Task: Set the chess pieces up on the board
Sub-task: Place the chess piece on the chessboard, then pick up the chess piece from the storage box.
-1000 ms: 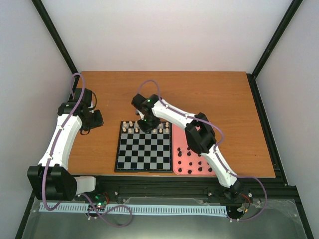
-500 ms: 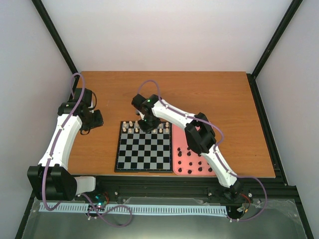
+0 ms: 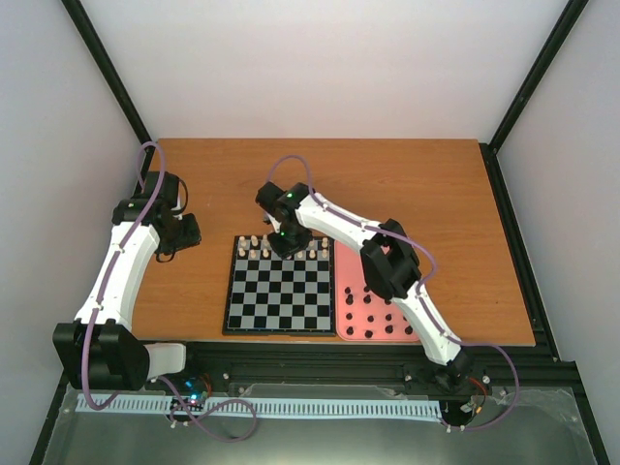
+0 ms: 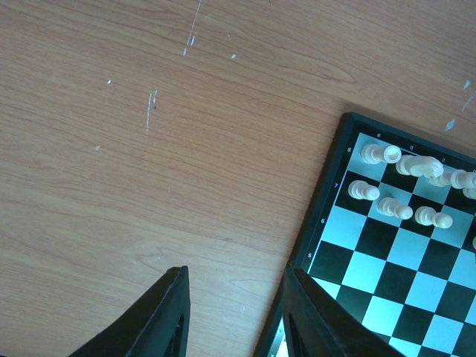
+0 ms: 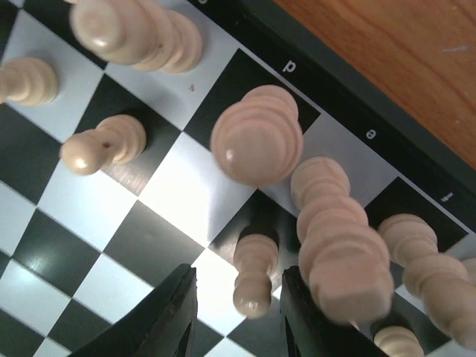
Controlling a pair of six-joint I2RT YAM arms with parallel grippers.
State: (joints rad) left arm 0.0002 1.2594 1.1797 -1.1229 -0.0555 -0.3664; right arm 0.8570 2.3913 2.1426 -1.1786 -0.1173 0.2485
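Note:
The board (image 3: 281,300), grey and black checks, lies at the table's near middle. Several cream chess pieces (image 3: 254,248) stand on its two far rows. My right gripper (image 3: 288,242) hangs low over those rows. In the right wrist view it (image 5: 238,275) is open, its fingers either side of a cream pawn (image 5: 256,256) that stands on a black square, with a gap on each side. Taller cream pieces (image 5: 256,134) stand just behind it. My left gripper (image 4: 236,271) is open and empty over bare wood, just left of the board's edge (image 4: 327,201).
A pink tray (image 3: 342,302) right of the board holds several black pieces (image 3: 380,315). The right arm's forearm (image 3: 387,262) reaches across above the tray. Wood table (image 3: 407,184) stretches beyond the board. Black frame posts stand at the corners.
The right gripper's jaws have spread apart around the cream pawn, which now stands free on its square. Both arms have stayed almost in place.

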